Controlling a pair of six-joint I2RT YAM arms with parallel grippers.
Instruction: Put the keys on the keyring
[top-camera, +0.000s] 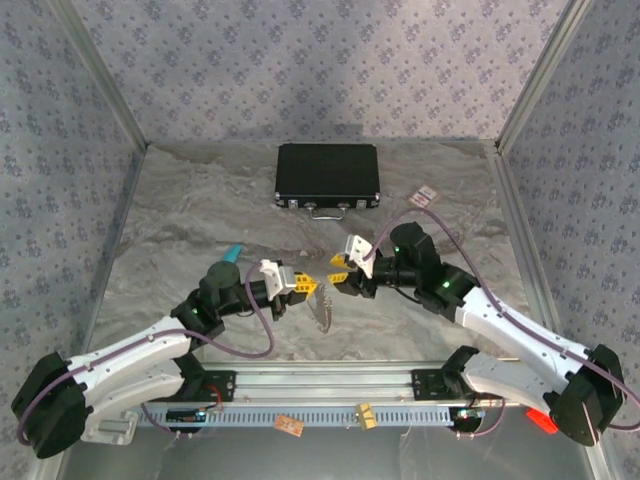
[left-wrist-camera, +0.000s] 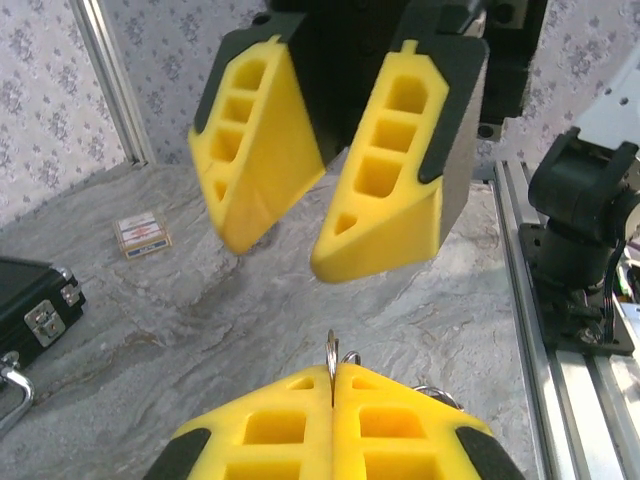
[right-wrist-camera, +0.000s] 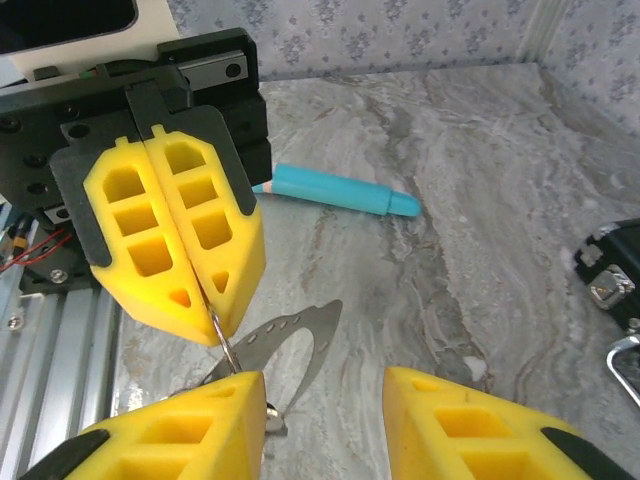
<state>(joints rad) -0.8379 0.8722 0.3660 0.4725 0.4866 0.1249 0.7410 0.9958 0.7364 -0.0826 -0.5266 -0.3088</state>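
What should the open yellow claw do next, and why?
Probably shift the right gripper sideways so the dangling keyring sits squarely between its open fingers. The left gripper pinches the keyring at its top, and it hangs nearer one finger.

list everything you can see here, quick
keyring: one, silvery, pinched by the left gripper above the table
case: one, black, far centre of the table
stick: one, turquoise, lying on the table beside the left arm
card: one, pale with red print, right of the case
table: one, grey marbled
left gripper: one, yellow fingers, shut on the keyring
right gripper: one, yellow fingers, open, facing the left gripper
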